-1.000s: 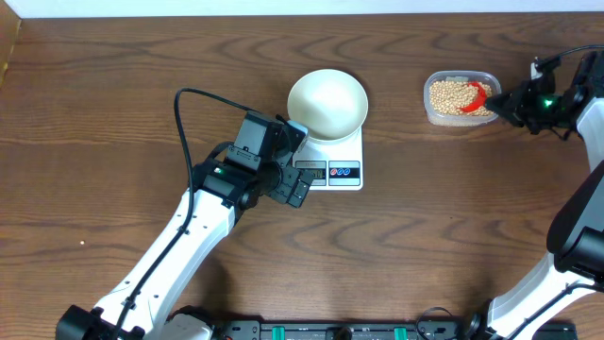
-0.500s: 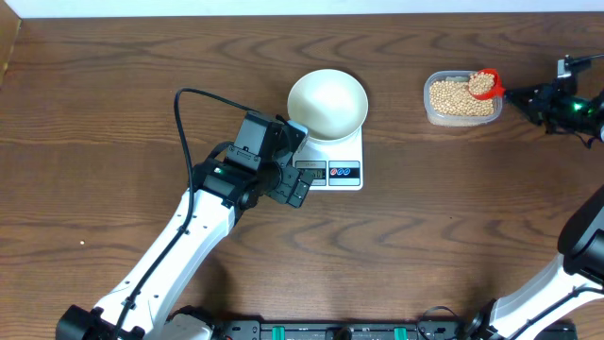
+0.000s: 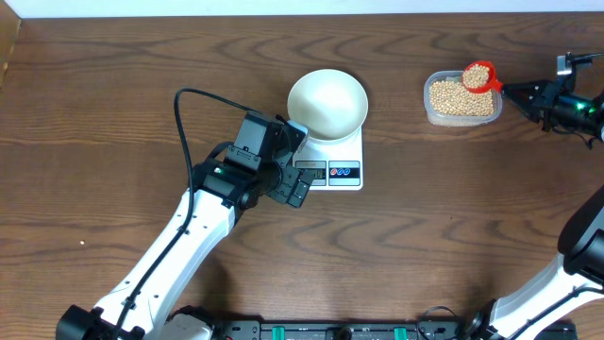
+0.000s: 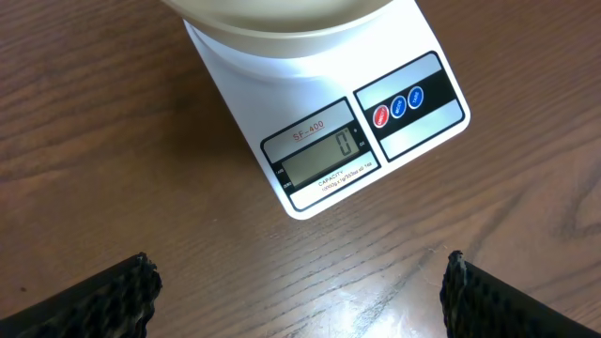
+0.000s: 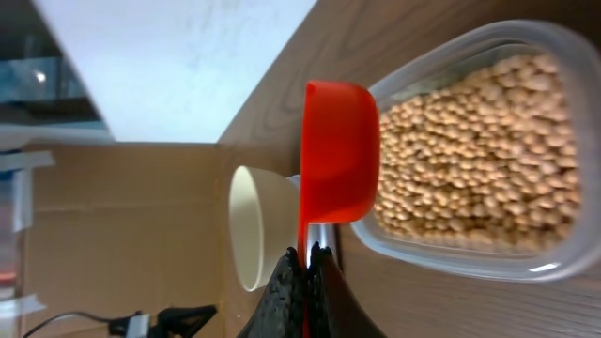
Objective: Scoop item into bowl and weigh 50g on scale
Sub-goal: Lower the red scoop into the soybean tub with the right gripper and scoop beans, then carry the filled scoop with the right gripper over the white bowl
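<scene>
The red scoop (image 5: pixel 338 150) is clamped by its thin handle between the closed fingers of the right gripper (image 5: pixel 302 268). Its long axis is carried straight out ahead of the fingertips, with the cup end farthest from them. In the overhead view the cup is seen mouth-up and heaped with beans (image 3: pixel 478 74), and it is held just above the far rim of the clear container (image 5: pixel 470 258). The rest of the beans are spread in that container, just beyond and beside the fingertips. Farther along the same line, well past the cup, the white bowl (image 3: pixel 327 99) is seated on the back part of the scale (image 4: pixel 282 89). The scale's long axis is pointed toward the left gripper (image 3: pixel 302 163), whose fingers (image 4: pixel 103 296) are spread wide apart over the wooden table (image 4: pixel 113 141). The display (image 4: pixel 324 160), read as zero, and the red and blue buttons (image 4: pixel 399 103) are set just ahead of those fingertips.
</scene>
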`<move>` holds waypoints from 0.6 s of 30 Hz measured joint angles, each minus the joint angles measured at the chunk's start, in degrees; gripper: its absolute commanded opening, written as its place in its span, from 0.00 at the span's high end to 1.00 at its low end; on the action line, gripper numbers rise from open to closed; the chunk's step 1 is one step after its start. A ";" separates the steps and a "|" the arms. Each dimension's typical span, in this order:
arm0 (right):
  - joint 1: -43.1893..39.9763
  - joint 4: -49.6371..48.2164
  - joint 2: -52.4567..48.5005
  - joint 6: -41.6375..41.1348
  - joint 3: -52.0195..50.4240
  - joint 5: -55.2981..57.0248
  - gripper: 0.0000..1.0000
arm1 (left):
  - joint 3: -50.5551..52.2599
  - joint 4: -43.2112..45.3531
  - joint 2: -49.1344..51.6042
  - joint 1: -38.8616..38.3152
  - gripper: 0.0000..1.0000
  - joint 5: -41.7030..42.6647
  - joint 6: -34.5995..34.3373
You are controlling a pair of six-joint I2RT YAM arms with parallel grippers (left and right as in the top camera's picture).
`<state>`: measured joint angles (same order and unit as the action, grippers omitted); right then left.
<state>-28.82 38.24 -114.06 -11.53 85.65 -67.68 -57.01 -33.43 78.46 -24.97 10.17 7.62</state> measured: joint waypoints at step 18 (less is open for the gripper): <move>8.94 -6.80 0.00 -2.03 0.00 -11.72 0.99 | 0.00 0.00 0.00 0.00 0.02 0.00 0.00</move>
<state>-19.88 31.44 -114.06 -13.56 85.65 -79.40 -57.01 -33.43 78.46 -24.97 10.17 7.62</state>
